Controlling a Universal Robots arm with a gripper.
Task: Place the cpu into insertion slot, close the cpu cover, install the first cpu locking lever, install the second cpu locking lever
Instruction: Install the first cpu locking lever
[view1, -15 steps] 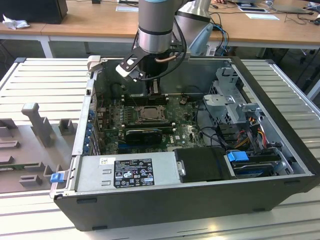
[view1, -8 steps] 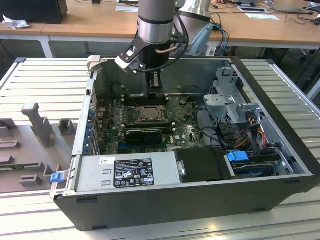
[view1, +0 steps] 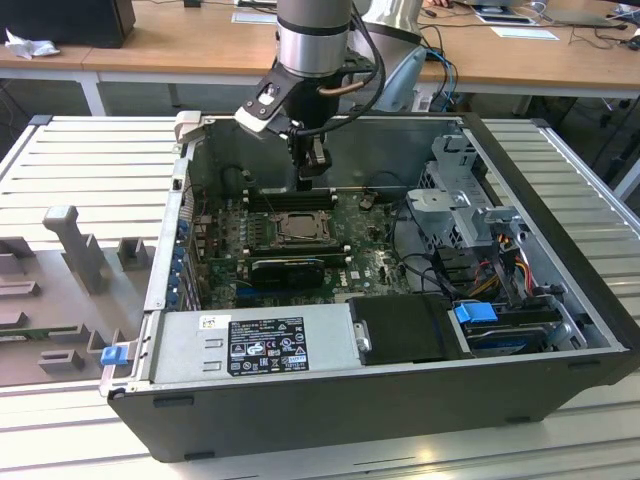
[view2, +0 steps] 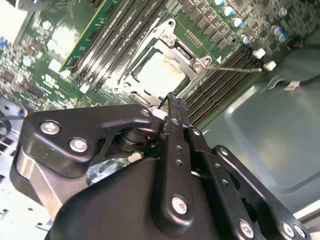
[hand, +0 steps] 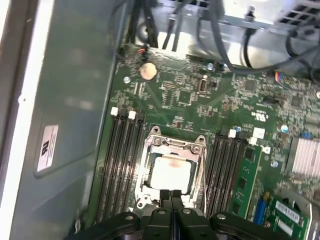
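Hovering empty and pressed together, the hand (view1: 308, 184) hangs mid-frame in the exterior view, and the cpu (view1: 297, 228) lies just below it there, seated flat in the insertion slot (view1: 276, 222).

Pale silver cpu (hand: 171, 172) flat in insertion slot (hand: 144, 197); silver cpu cover (hand: 176, 146) framing it

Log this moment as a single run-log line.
cpu: seated in insertion slot | cpu cover: down around cpu | pincer: shut, empty, near slot rim
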